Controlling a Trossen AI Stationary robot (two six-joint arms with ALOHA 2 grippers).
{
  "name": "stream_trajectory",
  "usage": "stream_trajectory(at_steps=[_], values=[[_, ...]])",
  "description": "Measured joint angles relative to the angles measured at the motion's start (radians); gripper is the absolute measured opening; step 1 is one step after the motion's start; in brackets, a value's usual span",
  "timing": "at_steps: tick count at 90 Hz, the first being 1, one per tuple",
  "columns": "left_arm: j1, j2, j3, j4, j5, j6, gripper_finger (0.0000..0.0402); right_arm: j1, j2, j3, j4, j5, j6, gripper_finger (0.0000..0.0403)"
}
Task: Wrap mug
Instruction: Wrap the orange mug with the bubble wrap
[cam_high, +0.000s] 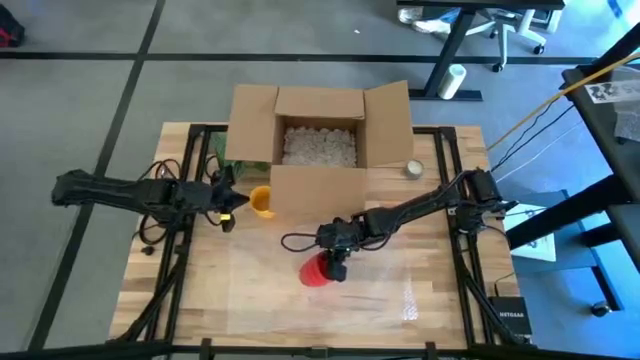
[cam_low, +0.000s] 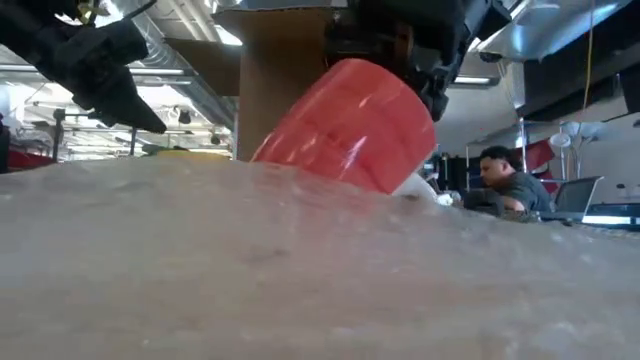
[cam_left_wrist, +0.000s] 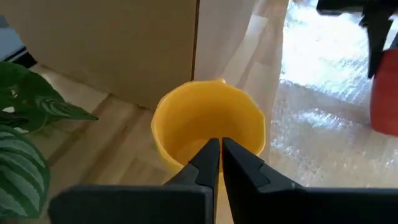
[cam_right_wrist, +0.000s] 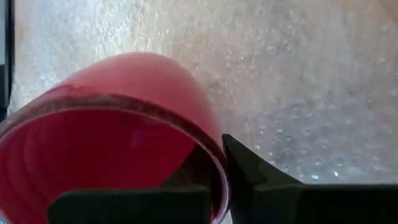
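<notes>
The right gripper (cam_high: 334, 262) pinches the rim of the tilted red mug (cam_high: 317, 271) over the bubble wrap (cam_high: 380, 290) near the table's front edge, while the left gripper (cam_high: 237, 199), fingers together, waits by the yellow cup (cam_high: 261, 200).

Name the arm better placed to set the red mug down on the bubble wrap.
Right. The right gripper is shut on the red mug, holding it tilted over the bubble wrap. The left gripper is shut, by the yellow cup near the box.

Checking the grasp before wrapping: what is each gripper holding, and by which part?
Right gripper holds the red mug by its rim. Left gripper holds nothing, shut to the left of the yellow cup.
</notes>
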Motion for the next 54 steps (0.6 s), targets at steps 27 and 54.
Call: stream_trajectory(at_steps=[27, 54], values=[[0.000, 0.000, 0.000, 0.001, 0.002, -0.004, 0.0000, 0.001, -0.013, -0.002, -0.080, -0.010, 0.000, 0.0000], [0.000, 0.000, 0.000, 0.004, 0.002, -0.010, 0.0000, 0.000, -0.107, -0.011, -0.223, 0.069, -0.004, 0.0000]])
